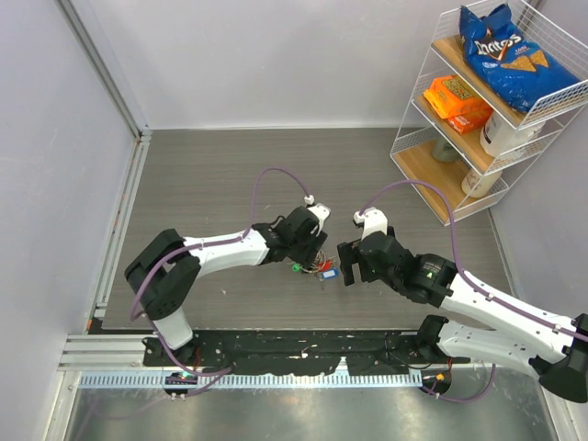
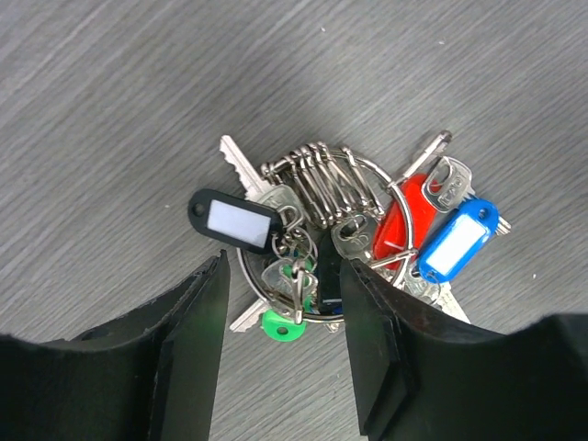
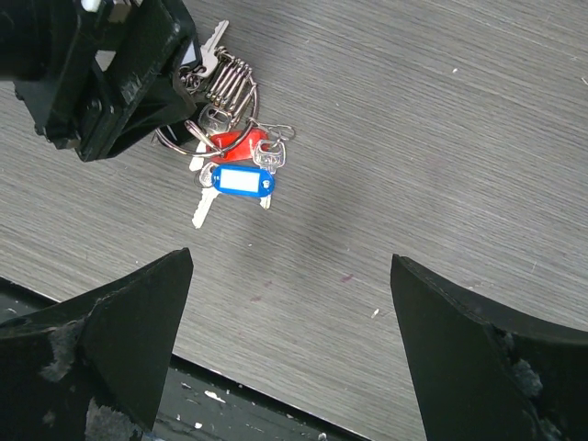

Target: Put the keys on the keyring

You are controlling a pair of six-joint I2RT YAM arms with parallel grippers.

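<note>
Now L end effector (image 2: 283, 276) straddles keys (image 2: 354, 234); R end effector (image 3: 292, 260) hovers wide.

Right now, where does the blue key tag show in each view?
Top external: blue key tag just below the picture's centre.
Left wrist: right of centre, at the bunch's right edge.
Right wrist: upper left, at the bunch's lower end.
Shared landmark: the red tag right beside it.
</note>
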